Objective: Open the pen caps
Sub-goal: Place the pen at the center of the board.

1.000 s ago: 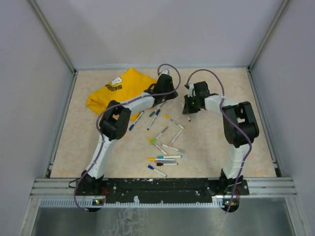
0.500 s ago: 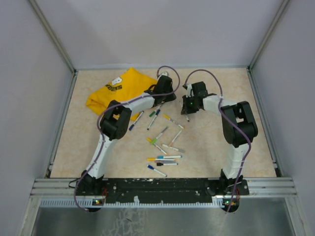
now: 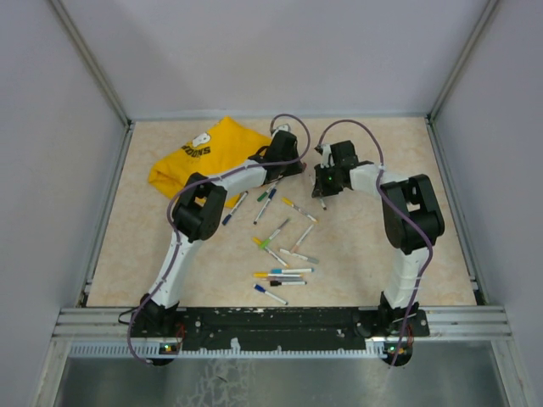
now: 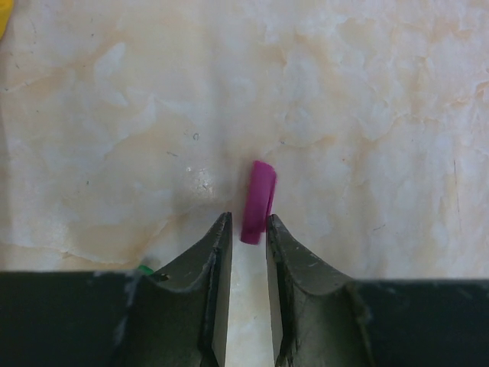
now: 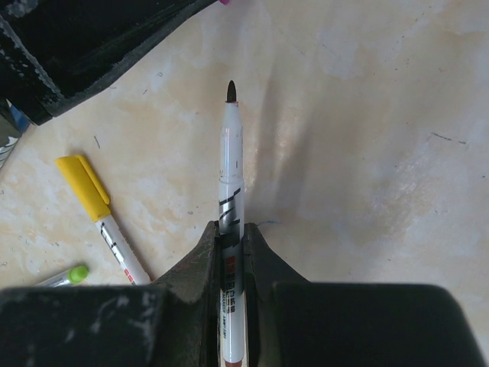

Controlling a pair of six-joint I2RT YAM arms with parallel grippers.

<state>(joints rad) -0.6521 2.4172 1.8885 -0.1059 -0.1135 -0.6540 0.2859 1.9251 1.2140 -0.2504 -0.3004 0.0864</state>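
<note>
Magenta cap (image 4: 258, 200) can be seen lying on the marbled beige table (image 4: 367, 115), with its near end sat right at the mouth of the left gripper (image 4: 246, 225). The fingers (image 4: 206, 267) there are parted a little and bare table shows between them, so the cap isn't being squeezed (whether its end brushes the right-hand finger can't be told).

Over on the other side, the right gripper (image 5: 229, 233) is clamped tight on an uncapped pen (image 5: 231, 160), a white barrel with its dark tip pointed away from the wrist. A yellow-capped pen (image 5: 99, 210) is laid just to its left, and a light green cap end (image 5: 76, 274) is poking in near the bottom corner.

From the top view, both grippers are parked close together toward the far middle of the table. The remaining pens (image 3: 288, 271) are scattered nearer the bases, and a yellow T-shirt (image 3: 204, 157) is bunched up at the far left.
</note>
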